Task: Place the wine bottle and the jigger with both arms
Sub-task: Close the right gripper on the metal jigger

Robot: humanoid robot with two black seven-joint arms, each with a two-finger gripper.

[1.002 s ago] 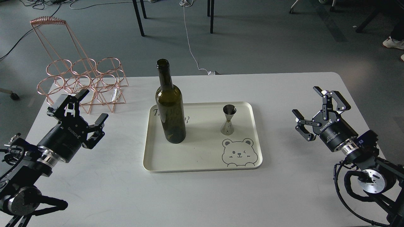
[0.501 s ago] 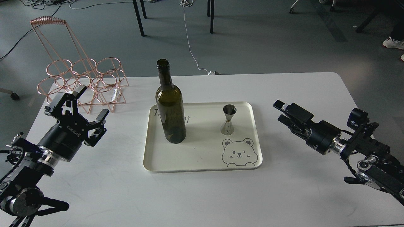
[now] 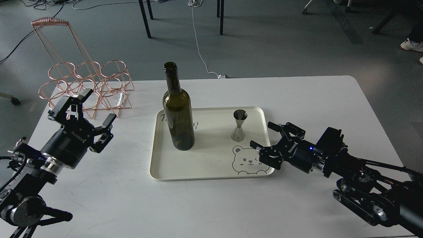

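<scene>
The dark olive-green wine bottle [image 3: 177,109] stands upright at the left of a cream tray [image 3: 211,172] with a bear drawing. The small steel jigger [image 3: 239,125] stands upright at the tray's right side. My left gripper [image 3: 97,107] is open and empty, left of the tray and about a hand's width from the bottle. My right gripper [image 3: 262,135] is open and empty, low over the tray's right edge, just right of and nearer than the jigger, not touching it.
A copper wire bottle rack [image 3: 86,82] stands at the table's back left, just behind my left gripper. The white table [image 3: 211,205] ends at a rounded back right corner. Chair legs and cables lie on the floor beyond.
My right arm has swung left and lowered, bringing its open gripper from the table's right side to the tray's right edge near the jigger. The left gripper has barely shifted. Bottle and jigger have not moved.
</scene>
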